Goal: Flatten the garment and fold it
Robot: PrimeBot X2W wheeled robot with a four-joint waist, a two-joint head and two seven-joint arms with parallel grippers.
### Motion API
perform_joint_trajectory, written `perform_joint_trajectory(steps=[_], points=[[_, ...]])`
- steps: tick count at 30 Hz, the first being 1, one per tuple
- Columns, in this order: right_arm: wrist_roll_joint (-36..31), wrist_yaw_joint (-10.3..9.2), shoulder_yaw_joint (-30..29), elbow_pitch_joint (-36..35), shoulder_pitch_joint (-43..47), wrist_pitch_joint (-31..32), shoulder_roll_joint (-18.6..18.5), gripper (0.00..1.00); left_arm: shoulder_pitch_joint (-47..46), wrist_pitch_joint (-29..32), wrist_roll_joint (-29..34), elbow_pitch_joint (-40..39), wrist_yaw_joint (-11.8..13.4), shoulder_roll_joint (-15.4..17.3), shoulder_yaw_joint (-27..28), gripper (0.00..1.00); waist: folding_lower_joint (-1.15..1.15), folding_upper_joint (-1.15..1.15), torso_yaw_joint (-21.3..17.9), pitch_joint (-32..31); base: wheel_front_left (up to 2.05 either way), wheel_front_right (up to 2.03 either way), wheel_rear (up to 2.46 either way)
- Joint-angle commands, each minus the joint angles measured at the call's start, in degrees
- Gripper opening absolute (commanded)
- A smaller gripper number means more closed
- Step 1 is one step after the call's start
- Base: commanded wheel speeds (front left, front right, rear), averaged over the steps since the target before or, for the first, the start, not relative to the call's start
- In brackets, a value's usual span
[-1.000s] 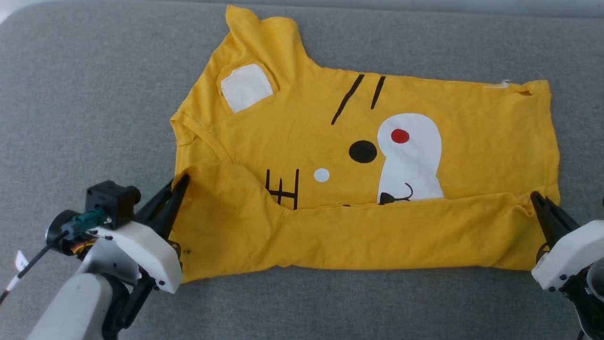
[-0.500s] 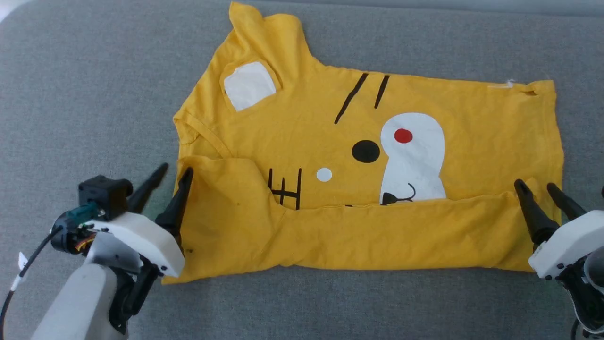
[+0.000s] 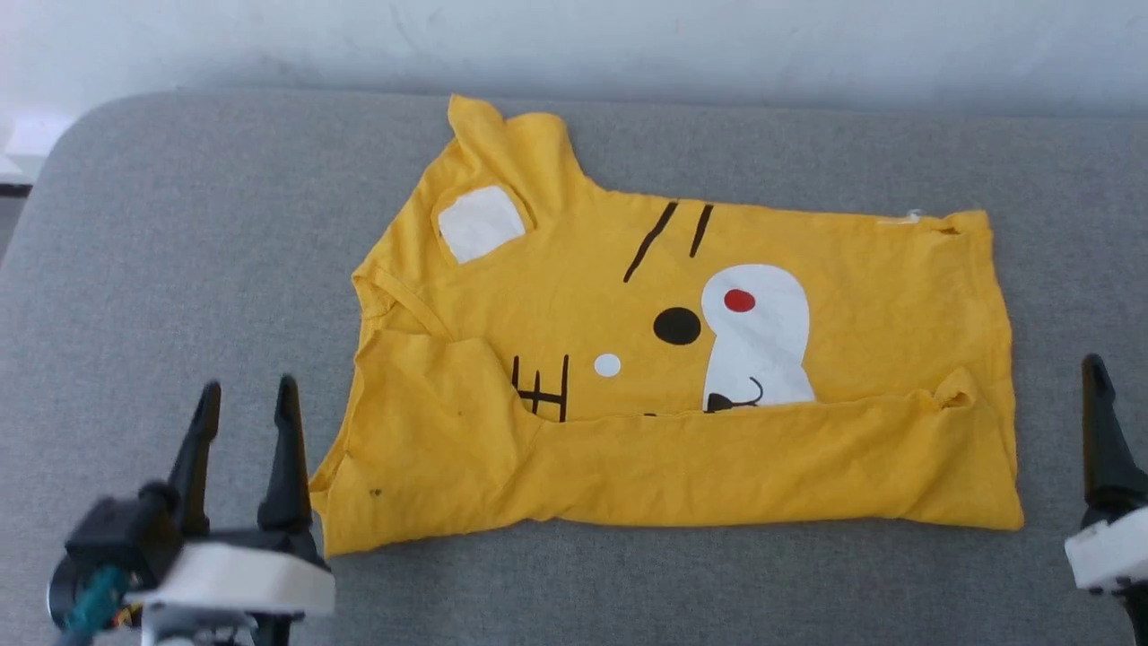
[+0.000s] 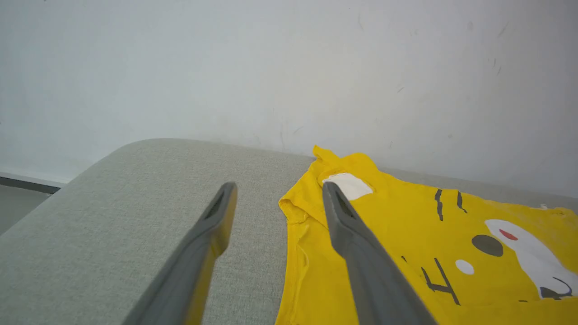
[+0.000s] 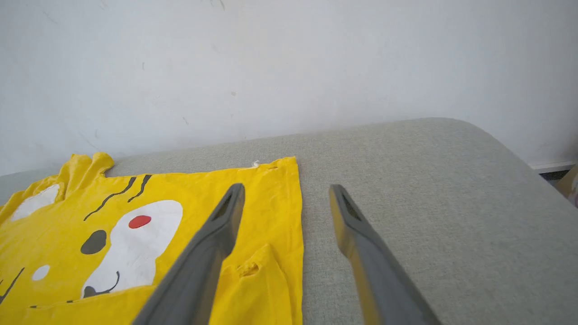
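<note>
The garment [image 3: 583, 296], a bright yellow short-sleeved T-shirt, is laid out printed side up on a grey fabric-covered desk [image 3: 179, 251]. It is spread lengthwise across the middle of the desk. The collar is turned toward the left edge and the hem toward the right edge. One sleeve is pointed at the far edge and almost reaches it, and a pale wall [image 3: 628, 36] is seen behind that edge.

The near long side of the garment is folded over onto the front as a plain yellow band [image 3: 717, 467]. The lower part of the cartoon face is covered by this band. A white patch [image 3: 480, 222], a red dot [image 3: 739, 301], a black oval [image 3: 677, 326] and two slanted black strokes [image 3: 668, 238] are left exposed above the fold. A small pucker [image 3: 955, 397] is raised at the right end of the band, and the cloth is lightly wrinkled near the collar.

The left gripper [image 3: 249, 386] is held over bare desk, just beside the near left corner of the garment and apart from it. Its fingers are spread wide, and nothing is held between them.

The right gripper [image 5: 286, 188] is placed toward the right edge of the desk, beside the hem and clear of the cloth. Its fingers are likewise parted and released, and grey fabric and the edge of the garment are seen in the gap between them.
</note>
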Motion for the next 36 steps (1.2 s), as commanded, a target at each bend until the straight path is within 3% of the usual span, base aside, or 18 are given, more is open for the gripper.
perform_joint_trajectory(steps=[1,7,14,17,25,30,36], points=[[-0.7,-0.04,-0.3,-0.6,1.6,-1.6,0.4,1.00,2.3,-0.9,1.2,-1.0,1.1,-0.8,0.2,1.00,0.01,0.00,0.0,-2.4,0.00,0.00,0.00],[0.4,-0.04,-0.2,0.9,6.7,-8.6,0.6,1.00,10.8,-2.2,4.2,-3.0,5.1,-4.9,0.8,1.00,0.01,0.00,0.1,-4.7,0.00,0.00,0.00],[2.3,-0.04,1.5,4.1,10.0,-12.8,0.6,1.00,14.3,-1.9,6.4,-3.3,6.5,-6.3,0.6,1.00,0.01,0.00,0.8,-5.6,0.00,0.00,0.00],[1.9,-0.04,1.6,4.2,9.5,-13.1,0.6,1.00,13.1,2.3,6.8,-3.1,6.1,-4.9,-0.7,1.00,0.01,0.00,1.2,-5.3,0.00,0.00,0.00],[1.3,-0.04,1.3,4.1,8.4,-12.6,0.6,1.00,5.5,18.6,4.6,-2.2,1.5,-1.1,-5.2,1.00,0.01,0.00,2.6,-3.5,0.00,0.00,0.00],[1.5,-0.04,2.0,4.4,7.7,-12.4,0.6,1.00,4.3,27.7,3.1,-0.1,2.2,0.1,-6.2,1.00,0.01,0.00,2.2,-2.5,0.00,0.00,0.00],[1.3,-0.04,2.0,4.7,7.5,-12.0,0.6,1.00,3.5,29.5,1.3,2.3,2.2,-1.0,-6.4,1.00,0.01,0.00,1.8,-1.3,0.00,0.00,0.00]])
